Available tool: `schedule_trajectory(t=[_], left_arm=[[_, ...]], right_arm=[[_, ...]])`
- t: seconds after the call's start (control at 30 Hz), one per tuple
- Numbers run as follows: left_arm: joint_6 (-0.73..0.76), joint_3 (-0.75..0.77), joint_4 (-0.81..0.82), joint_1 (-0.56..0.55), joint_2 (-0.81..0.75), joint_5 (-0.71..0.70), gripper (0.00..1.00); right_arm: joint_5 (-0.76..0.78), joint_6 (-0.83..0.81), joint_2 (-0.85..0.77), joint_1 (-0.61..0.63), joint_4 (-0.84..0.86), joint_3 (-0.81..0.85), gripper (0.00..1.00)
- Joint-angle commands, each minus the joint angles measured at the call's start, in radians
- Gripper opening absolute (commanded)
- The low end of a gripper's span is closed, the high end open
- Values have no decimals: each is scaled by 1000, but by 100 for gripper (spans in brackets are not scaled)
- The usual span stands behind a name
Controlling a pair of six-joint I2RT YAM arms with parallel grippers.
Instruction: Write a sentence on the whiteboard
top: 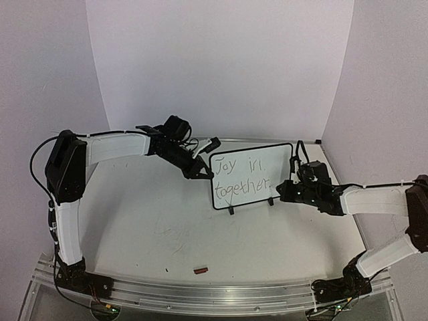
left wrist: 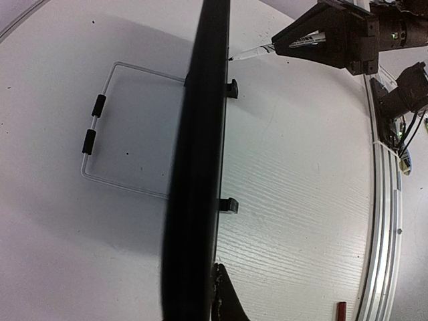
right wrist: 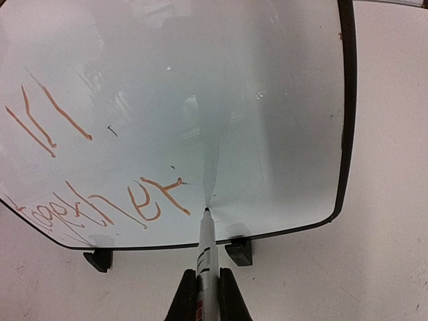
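Right claw [right wrist: 207, 279], pressed together on a marker [right wrist: 207, 244], holds the tip against the whiteboard [right wrist: 281, 100] just after the last letter, at the lower middle of the wrist view, the word already complete. Left claw [top: 198, 170] pinches the whiteboard's left edge, seemingly to steady it against the pen's push. The whiteboard stands on its two feet on the bench [top: 147, 227], centre right in the overhead view. The sentence [top: 241, 175] reads "Joy in / together". The marker's label is too blurred to read.
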Motion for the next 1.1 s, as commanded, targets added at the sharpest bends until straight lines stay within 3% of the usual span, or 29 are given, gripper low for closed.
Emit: schedule_trajectory(t=[0.0, 0.77, 1.07], left_arm=[[24, -7, -23, 0, -35, -42, 0], [24, -7, -23, 0, -43, -42, 0], [24, -7, -22, 0, -49, -44, 0]], right_arm=[[31, 2, 6, -3, 31, 40, 0], [92, 35, -80, -3, 72, 44, 0], [106, 43, -44, -3, 72, 36, 0]])
